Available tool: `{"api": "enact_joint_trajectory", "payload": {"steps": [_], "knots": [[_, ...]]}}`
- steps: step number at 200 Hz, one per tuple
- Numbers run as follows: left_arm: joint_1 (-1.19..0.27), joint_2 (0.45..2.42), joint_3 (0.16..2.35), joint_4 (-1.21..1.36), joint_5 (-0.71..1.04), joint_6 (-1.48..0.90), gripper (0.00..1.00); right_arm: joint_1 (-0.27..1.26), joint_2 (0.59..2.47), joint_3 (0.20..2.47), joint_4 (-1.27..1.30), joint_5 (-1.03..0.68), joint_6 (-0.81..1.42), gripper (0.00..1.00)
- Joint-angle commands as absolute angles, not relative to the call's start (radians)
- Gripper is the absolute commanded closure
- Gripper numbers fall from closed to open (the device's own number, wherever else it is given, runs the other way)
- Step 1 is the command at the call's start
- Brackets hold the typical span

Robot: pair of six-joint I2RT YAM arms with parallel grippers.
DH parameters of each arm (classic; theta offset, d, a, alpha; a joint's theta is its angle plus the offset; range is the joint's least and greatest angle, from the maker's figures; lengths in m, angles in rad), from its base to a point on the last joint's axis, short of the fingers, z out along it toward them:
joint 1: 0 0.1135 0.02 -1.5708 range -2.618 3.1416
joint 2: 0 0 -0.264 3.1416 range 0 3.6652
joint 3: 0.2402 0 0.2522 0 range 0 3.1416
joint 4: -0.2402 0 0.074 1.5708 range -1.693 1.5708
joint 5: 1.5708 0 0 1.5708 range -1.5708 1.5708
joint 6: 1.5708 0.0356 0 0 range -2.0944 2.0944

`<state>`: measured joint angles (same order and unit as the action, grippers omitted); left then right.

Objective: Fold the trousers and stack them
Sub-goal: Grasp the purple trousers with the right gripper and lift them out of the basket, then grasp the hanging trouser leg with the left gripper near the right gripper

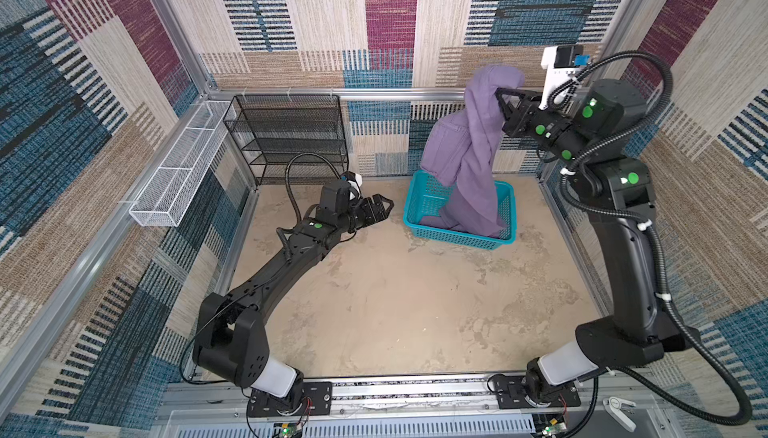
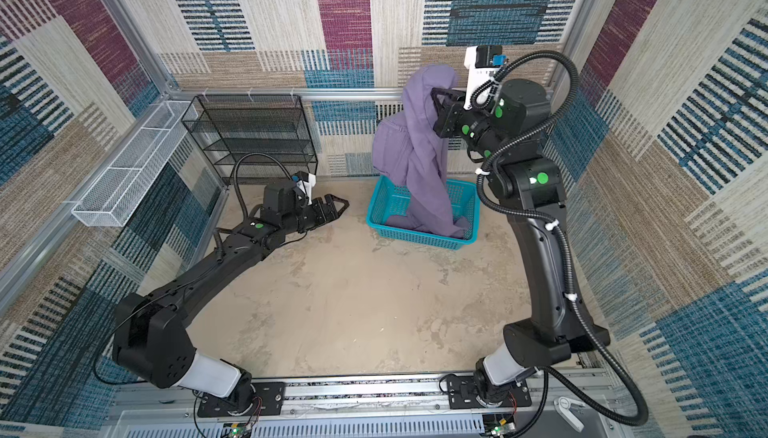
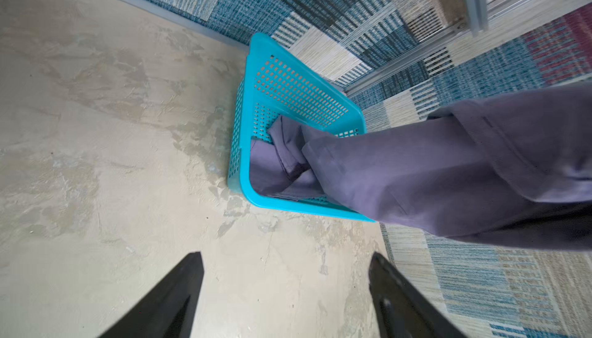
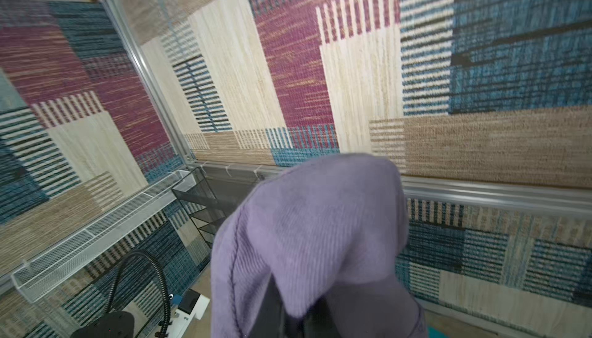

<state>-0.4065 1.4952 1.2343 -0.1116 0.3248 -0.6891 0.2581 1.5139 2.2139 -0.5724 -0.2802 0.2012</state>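
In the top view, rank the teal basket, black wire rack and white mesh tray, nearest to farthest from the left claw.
1. Teal basket, just right of the left claw.
2. Black wire rack, behind it at the back wall.
3. White mesh tray, on the left wall.

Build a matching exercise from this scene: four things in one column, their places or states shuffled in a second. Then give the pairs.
Things
1. trousers
2. teal basket
3. left end effector
4. black mesh rack

Places or states
A. open, holding nothing
B. standing in the back left corner
C. hanging from the shut right end effector
D. on the table, with the cloth's lower end inside

Pairs: 1-C, 2-D, 3-A, 4-B
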Motion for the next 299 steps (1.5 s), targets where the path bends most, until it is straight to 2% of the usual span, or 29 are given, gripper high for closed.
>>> {"api": "enact_joint_trajectory", "payload": {"steps": [1, 35, 66, 97, 126, 165, 191, 221, 268, 282, 288, 299], "knots": [[-0.406, 1.441, 1.247, -0.054, 0.369, -0.719, 0.06, 0.259, 1.456, 2.172, -0.381, -0.409, 0.182, 1.00], [-0.405, 1.312, 1.296, -0.091, 0.374, -0.738, 0.01, 0.259, 1.391, 2.036, -0.324, -0.518, 0.237, 1.00], [-0.398, 1.207, 1.354, -0.239, 0.263, -0.704, 0.01, 0.265, 1.326, 1.809, -0.228, -0.578, 0.303, 1.00], [-0.374, 1.113, 1.322, -0.298, 0.154, -0.697, 0.00, 0.334, 1.299, 1.642, -0.197, -0.543, 0.284, 1.00], [-0.347, 1.070, 1.297, -0.347, 0.098, -0.690, 0.00, 0.496, 1.334, 1.558, -0.222, -0.425, 0.200, 1.00], [-0.280, 1.056, 1.191, -0.242, 0.259, -0.810, 0.01, 0.683, 1.453, 1.545, -0.264, -0.277, 0.115, 1.00], [-0.236, 1.080, 1.120, -0.121, 0.421, -0.918, 0.00, 0.738, 1.540, 1.557, -0.265, -0.272, 0.118, 1.00], [-0.204, 1.079, 1.071, -0.180, 0.421, -0.908, 0.00, 0.792, 1.668, 1.574, -0.265, -0.263, 0.125, 0.91], [-0.190, 1.083, 0.881, -0.082, 0.446, -0.960, 0.00, 0.853, 1.785, 1.591, -0.207, -0.307, 0.136, 0.92], [-0.190, 1.118, 0.840, -0.030, 0.483, -0.997, 0.06, 0.863, 1.799, 1.595, -0.185, -0.327, 0.144, 0.93], [-0.190, 1.137, 0.826, -0.003, 0.503, -1.014, 0.13, 0.867, 1.802, 1.595, -0.173, -0.335, 0.147, 0.92], [-0.190, 1.171, 0.809, 0.051, 0.542, -1.043, 0.30, 0.875, 1.809, 1.596, -0.164, -0.335, 0.147, 0.92]]}}
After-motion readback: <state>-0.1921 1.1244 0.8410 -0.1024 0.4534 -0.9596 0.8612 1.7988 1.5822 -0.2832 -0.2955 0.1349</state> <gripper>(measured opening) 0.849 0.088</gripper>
